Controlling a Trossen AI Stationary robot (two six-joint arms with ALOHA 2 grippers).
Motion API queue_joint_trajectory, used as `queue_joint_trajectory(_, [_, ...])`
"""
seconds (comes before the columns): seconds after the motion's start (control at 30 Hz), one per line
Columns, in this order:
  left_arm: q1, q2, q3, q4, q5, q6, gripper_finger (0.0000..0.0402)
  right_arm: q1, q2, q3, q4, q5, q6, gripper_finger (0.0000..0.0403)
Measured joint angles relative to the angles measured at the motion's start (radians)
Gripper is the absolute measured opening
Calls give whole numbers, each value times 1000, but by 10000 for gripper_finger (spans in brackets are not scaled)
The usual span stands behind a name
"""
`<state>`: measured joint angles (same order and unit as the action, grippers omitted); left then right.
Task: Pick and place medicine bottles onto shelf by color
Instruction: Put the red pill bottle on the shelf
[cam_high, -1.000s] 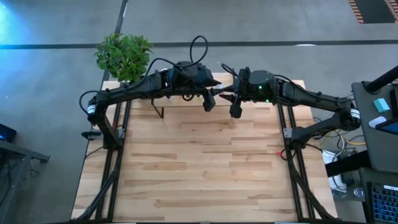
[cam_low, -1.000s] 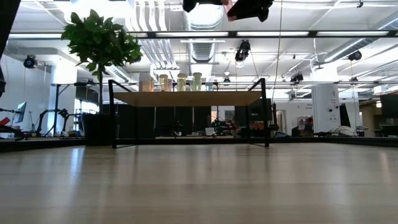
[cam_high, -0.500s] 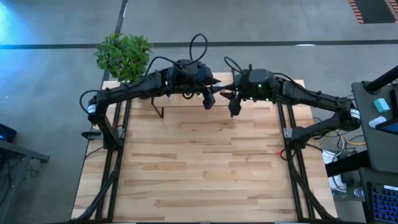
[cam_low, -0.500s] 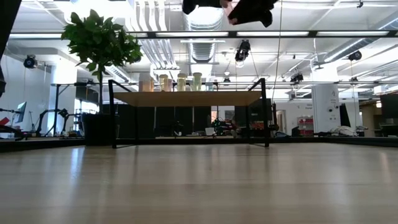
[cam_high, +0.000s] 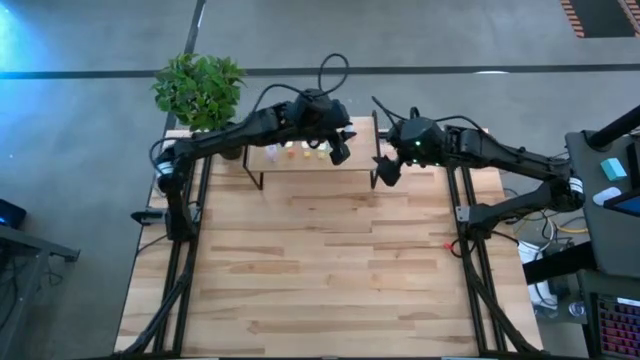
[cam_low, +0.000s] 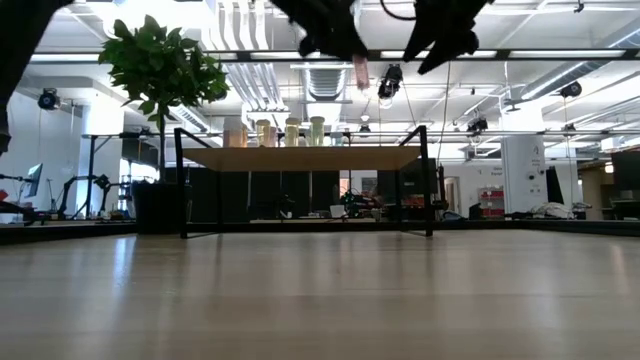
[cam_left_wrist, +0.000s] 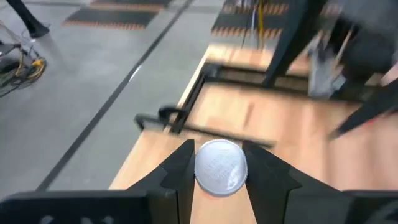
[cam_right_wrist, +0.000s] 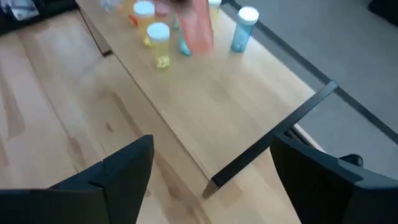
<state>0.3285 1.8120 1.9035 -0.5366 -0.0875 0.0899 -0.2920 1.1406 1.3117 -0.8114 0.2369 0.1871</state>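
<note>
My left gripper (cam_high: 340, 152) hangs over the right part of the shelf (cam_high: 290, 164), shut on a pinkish medicine bottle (cam_low: 360, 72) with a white cap (cam_left_wrist: 221, 167). Beside it, off the shelf's right end, my right gripper (cam_high: 383, 172) stands open with nothing between its fingers (cam_right_wrist: 124, 168). Several more bottles (cam_high: 295, 152) stand upright on the shelf board (cam_low: 300, 158), among them a yellow one (cam_right_wrist: 158, 40) and a blue-green one (cam_right_wrist: 244, 28). The held bottle (cam_right_wrist: 199, 28) shows blurred above them. My left gripper pinches the pinkish bottle between its two fingers (cam_left_wrist: 180, 168), one on either side of the white cap (cam_left_wrist: 221, 180). The fingers slant down toward the shelf. The bottle hangs about upright, cap up, its body (cam_low: 360, 75) below the fingers and clear of the shelf board.
A potted plant (cam_high: 198, 88) stands at the table's far left corner, left of the shelf. The black wire frame (cam_right_wrist: 273, 146) rims the shelf's end. The wide butcher-block tabletop (cam_high: 320, 260) lies bare in front of the shelf.
My right gripper has opened, let go of the pinkish bottle and drawn back toward the table's right edge. My left gripper, keeping hold of the bottle, has sunk and swung out over the shelf; the bottle now hangs lower, and the shelf's bottles show.
</note>
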Motion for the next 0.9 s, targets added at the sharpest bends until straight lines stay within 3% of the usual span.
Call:
queue_joint_trajectory(0.37, [97, 132, -6, -72, -49, 48, 97, 0, -113, 0, 1, 35, -1, 330])
queue_joint_trajectory(0.9, [137, 143, -60, -65, -75, 21, 105, -3, -136, -3, 1, 79, -20, 329])
